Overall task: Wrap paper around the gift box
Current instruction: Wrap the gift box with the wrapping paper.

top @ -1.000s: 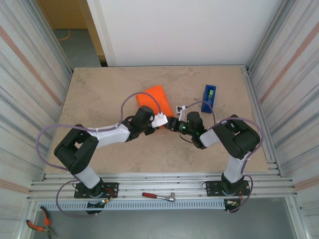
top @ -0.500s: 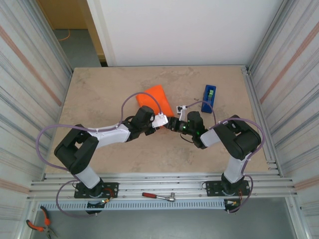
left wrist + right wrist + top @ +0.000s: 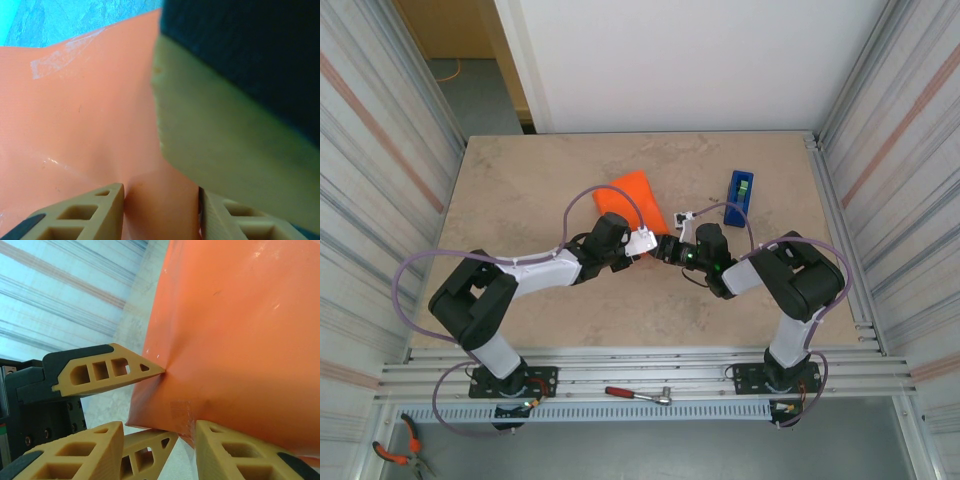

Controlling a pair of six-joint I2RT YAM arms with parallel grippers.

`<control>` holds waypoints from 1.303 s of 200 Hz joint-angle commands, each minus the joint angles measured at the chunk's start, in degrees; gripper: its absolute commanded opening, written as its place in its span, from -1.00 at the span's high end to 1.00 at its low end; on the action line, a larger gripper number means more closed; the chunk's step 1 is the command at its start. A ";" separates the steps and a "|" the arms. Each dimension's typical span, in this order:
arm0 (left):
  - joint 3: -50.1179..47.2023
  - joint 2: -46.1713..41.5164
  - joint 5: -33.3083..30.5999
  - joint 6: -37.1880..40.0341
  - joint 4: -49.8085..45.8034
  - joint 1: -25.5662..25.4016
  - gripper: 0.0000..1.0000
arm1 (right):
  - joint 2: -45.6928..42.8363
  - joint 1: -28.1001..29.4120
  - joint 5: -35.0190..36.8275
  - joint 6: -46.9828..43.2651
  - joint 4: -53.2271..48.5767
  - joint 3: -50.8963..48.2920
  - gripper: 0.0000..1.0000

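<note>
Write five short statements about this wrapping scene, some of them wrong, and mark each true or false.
1. The paper is orange. True.
2. The blue tape dispenser lies left of the paper in the top view. False: it lies to its right.
3. The left gripper has paper between its fingers. True.
4. The ratchet wrench lies on the tabletop beside the paper. False: it lies on the metal rails at the near edge.
5. A piece of clear tape sticks on the paper. True.
</note>
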 commanded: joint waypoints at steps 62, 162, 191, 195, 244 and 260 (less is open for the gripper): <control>0.80 1.41 0.56 -0.29 -3.33 -0.33 0.17 | -1.40 -0.97 2.21 -1.66 -1.89 -0.99 0.15; 0.82 1.49 0.48 -0.22 -3.35 -0.45 0.18 | -3.50 -1.97 2.40 -1.83 -2.00 -2.69 0.13; 0.97 1.65 0.39 -0.10 -3.53 -0.45 0.18 | -5.97 -2.64 2.14 -2.61 -3.62 -3.54 0.13; 0.99 1.65 0.39 -0.11 -3.53 -0.45 0.19 | -6.40 -2.78 2.15 -2.71 -3.95 -3.74 0.13; 0.99 1.61 0.29 -0.12 -3.44 -0.53 0.19 | -8.75 -3.03 -0.08 -2.66 -6.29 -4.59 0.92; 0.99 1.66 0.26 -0.08 -3.44 -0.61 0.19 | -8.35 -2.42 -1.00 -2.44 -6.08 -4.59 1.00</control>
